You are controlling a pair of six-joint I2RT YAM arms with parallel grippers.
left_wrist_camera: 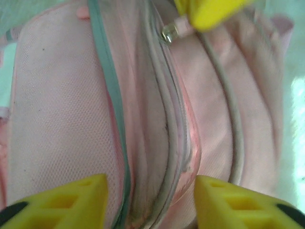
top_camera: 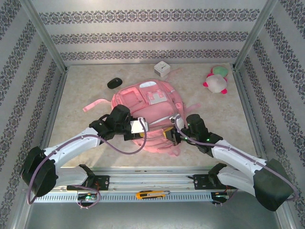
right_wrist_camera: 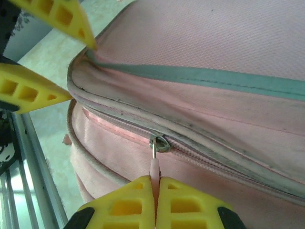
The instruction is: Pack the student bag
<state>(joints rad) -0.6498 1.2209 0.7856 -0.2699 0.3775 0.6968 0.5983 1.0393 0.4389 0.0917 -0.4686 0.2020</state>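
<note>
Lying flat mid-bench (top_camera: 81,95), just ahead of both arms, the bag (top_camera: 147,102) has its front pockets up and its near edge under the two tools. The step in hand looks like opening a zip, so that things can go in.

The left tool (left_wrist_camera: 150,191) hovers over the near seam with its fingers spread, gripping nothing. The right tool (right_wrist_camera: 156,183) is pressed together, pinching the pull.

Away from the bag, along the far side of the bench, lie a plush (top_camera: 217,82), a white cube (top_camera: 162,68) and a mouse (top_camera: 114,83).

The slider (right_wrist_camera: 161,143) sits on a track running under a grey-piped flap, and the teeth on only one side of it look closed. The pink pull (right_wrist_camera: 154,167) hangs straight from it into the right tool.

The next move probably calls for a steady draw along the curve of the track, kept in line with the teeth so the slider does not jam. The left tool would need to pin or pinch the fabric beside the zip, or the soft bag may simply slide along.
</note>
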